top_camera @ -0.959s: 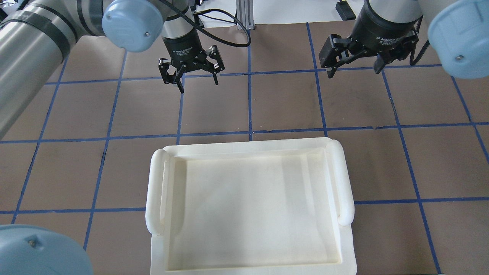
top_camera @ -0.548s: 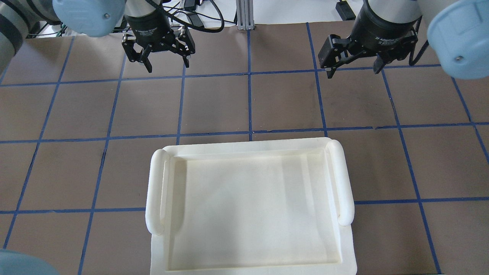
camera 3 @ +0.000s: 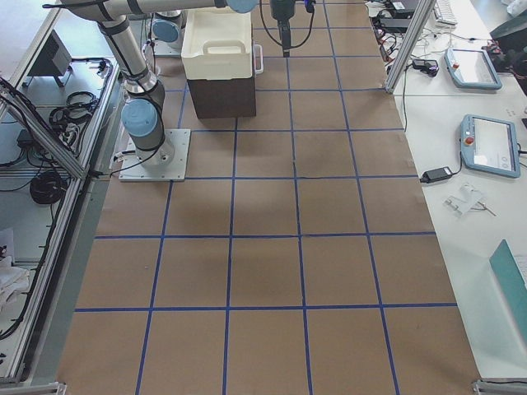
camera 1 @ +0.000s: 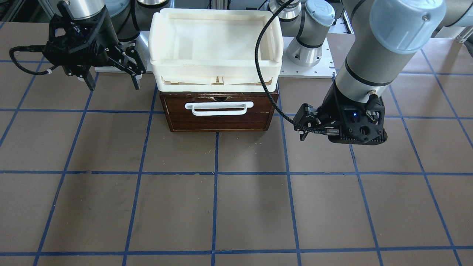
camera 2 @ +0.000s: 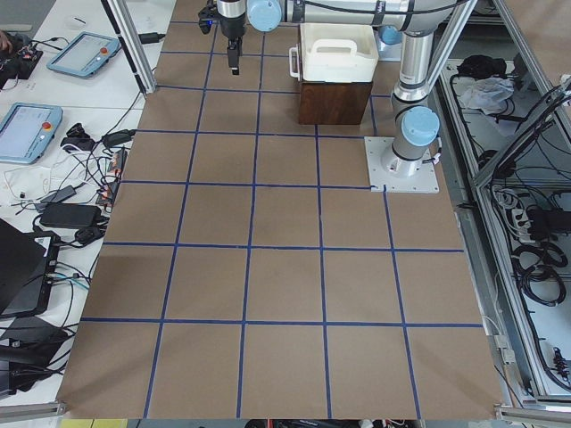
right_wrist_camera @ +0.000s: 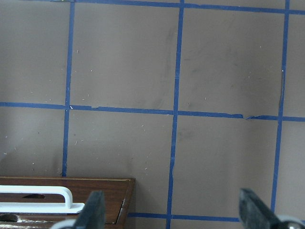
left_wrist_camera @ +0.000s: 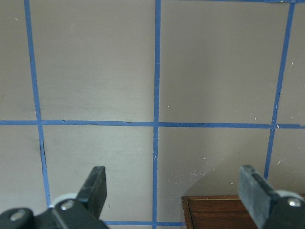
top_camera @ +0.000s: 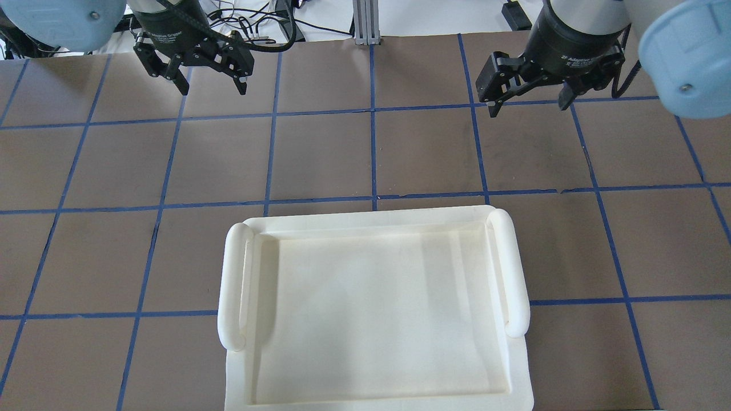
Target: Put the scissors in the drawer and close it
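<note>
- The drawer (camera 1: 218, 120) is seen at the robot's side of the table, directly in front of the robot's base. Its dark brown front is turned away from the robot, and the top edge is chipped at the middle.
- The front is pushed in under the trays stacked above it, and no gap is seen around it. A white bar handle (camera 1: 218, 107) lies across the upper half of the front.
- The scissors are shown in no view; whether they lie inside the drawer cannot be told.
- Two cream-white trays (camera 1: 274, 44) are stacked on top of the wooden body and cover it completely in the overhead view.
- The left gripper (top_camera: 212, 85) is held above the table off one end of the drawer, apart from it. Its fingers (left_wrist_camera: 96, 187) are spread wide and nothing is held. A corner of the brown wood is caught at the bottom of the left wrist view.
- The right gripper (camera 1: 114, 84) is held off the other end, beside the trays and clear of them. Its fingers are likewise spread wide and empty.
- The table (camera 1: 251, 207) is covered in brown sheeting marked into squares with blue tape.
</note>
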`<move>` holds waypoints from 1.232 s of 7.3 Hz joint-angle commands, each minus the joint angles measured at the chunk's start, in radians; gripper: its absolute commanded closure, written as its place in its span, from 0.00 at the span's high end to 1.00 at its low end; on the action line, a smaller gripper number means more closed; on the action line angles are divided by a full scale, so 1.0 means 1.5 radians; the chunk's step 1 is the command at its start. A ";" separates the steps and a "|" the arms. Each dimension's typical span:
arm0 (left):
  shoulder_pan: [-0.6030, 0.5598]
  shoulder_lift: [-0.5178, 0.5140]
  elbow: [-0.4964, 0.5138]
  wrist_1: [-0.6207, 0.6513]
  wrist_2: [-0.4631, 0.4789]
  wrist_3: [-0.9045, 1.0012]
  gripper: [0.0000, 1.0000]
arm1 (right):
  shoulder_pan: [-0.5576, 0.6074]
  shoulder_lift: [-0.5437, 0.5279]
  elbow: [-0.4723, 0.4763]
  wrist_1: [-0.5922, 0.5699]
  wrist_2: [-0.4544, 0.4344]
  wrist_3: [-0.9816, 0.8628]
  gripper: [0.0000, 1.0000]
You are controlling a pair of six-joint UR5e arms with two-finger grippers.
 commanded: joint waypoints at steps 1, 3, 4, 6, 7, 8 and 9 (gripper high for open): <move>0.001 0.044 -0.081 0.080 -0.001 0.028 1.00 | 0.000 0.001 0.000 0.000 0.000 0.000 1.00; 0.002 0.069 -0.105 0.097 0.004 0.028 1.00 | -0.001 0.001 0.000 0.000 -0.001 0.000 1.00; 0.004 0.081 -0.104 0.094 0.004 0.028 1.00 | 0.000 0.000 0.000 0.001 -0.001 0.000 1.00; 0.025 0.095 -0.099 0.042 -0.001 0.028 1.00 | 0.000 0.000 0.000 0.001 -0.001 0.000 1.00; 0.027 0.098 -0.099 0.041 0.002 0.028 1.00 | 0.000 0.001 0.000 0.001 -0.001 0.000 1.00; 0.024 0.094 -0.100 0.042 0.002 0.028 1.00 | 0.000 0.001 0.000 0.001 -0.001 0.000 1.00; 0.024 0.088 -0.100 0.042 -0.001 0.028 1.00 | 0.000 0.001 0.000 0.001 -0.001 0.000 1.00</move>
